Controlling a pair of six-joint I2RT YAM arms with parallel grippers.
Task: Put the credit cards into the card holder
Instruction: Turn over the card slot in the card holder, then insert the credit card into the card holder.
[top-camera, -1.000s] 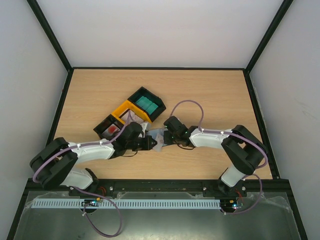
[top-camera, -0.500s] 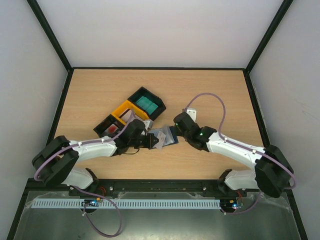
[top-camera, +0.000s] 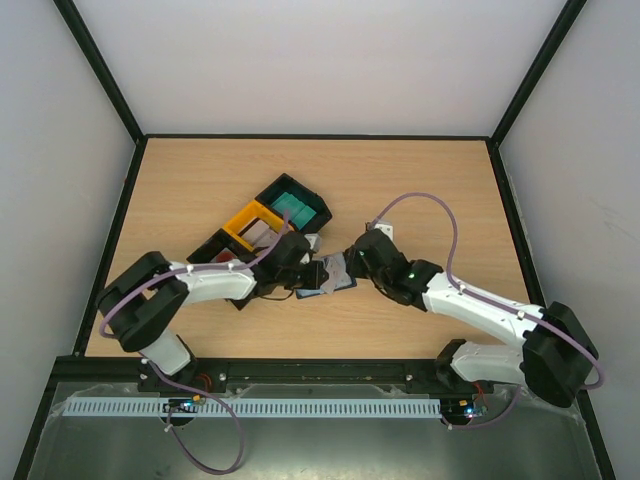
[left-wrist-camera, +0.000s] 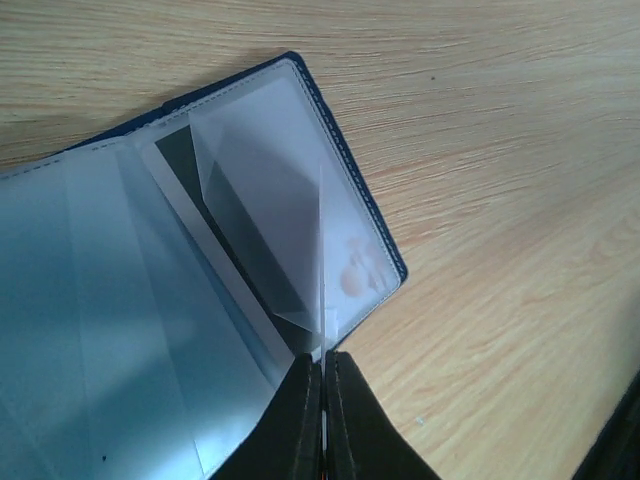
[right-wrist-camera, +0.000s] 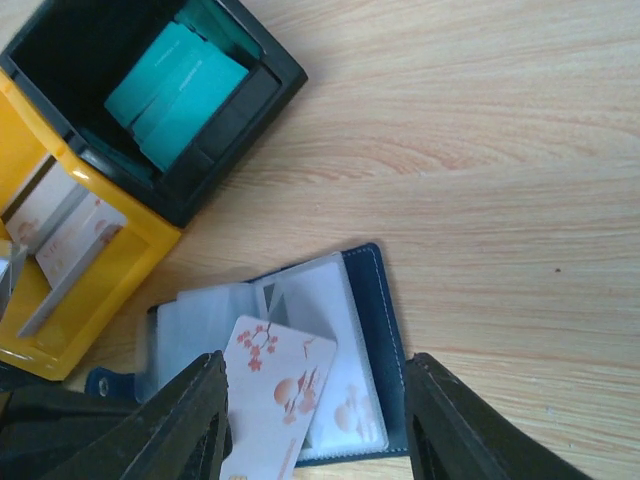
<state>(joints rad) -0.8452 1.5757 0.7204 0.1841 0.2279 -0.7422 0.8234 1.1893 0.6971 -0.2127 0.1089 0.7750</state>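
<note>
The step in hand is loading 1 card into the card holder (right-wrist-camera: 388, 340), which lies open on the worktop (right-wrist-camera: 500, 180) between the 2 claws. The left claw (left-wrist-camera: 323, 365) is clenched on the edge of a blossom card (left-wrist-camera: 265, 210), holding it up off the holder's right-hand page. The right claw (right-wrist-camera: 318, 390) hangs just above the holder with its jaws apart, gripping nothing. This card (right-wrist-camera: 275, 395), white with red flowers, is held above the holder's pages; I cannot tell whether its end sits inside a pocket. A second card (left-wrist-camera: 355, 275) shows in the holder's outermost sleeve. By my reading, the next move calls for pushing the blossom card fully home, or fetching another. Spare cards (right-wrist-camera: 60, 230) wait in the yellow tray (right-wrist-camera: 130, 270) just beyond the holder, beside a black tray (right-wrist-camera: 235, 125) of teal cards (right-wrist-camera: 175, 90). The yellow tray's wall stands close to the holder and crowds any approach from that side.
</note>
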